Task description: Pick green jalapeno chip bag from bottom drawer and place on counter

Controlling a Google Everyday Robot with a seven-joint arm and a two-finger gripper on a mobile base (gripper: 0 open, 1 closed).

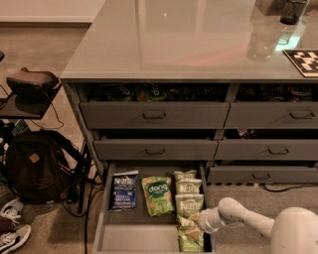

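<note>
Four light-green Kettle bags (189, 203) are lying in a column along the right side of the bottom drawer (149, 239), which is standing pulled wide open at the foot of the cabinet. The frontmost of them, the green jalapeno chip bag (191, 240), is lying crumpled on the drawer floor close to the front right corner, just below its neighbour. The gripper (198, 221) is reaching into the drawer from the right and is sitting right at the upper edge of that bag, where it is meeting the bag behind. It is looking as if it is touching the packet, but whether it is clamping it or merely resting over it I cannot tell from where I am standing. The white arm (248, 223) is stretching in low from the lower right, crossing the drawer's right wall.

Left of the column a brighter green dong bag (157, 195) is lying flat, and beyond it a dark blue Kettle bag (124, 191) is lying near the left wall.

Above, the counter (174, 39) is gleaming, carrying a checkered board (303, 62) at its right edge and a dark cup (293, 10) at the far right. The upper drawers (154, 115) are showing their slim bar handles. On the floor to the left a black backpack (37, 166) is slumping beside a pair of shoes (12, 225).
</note>
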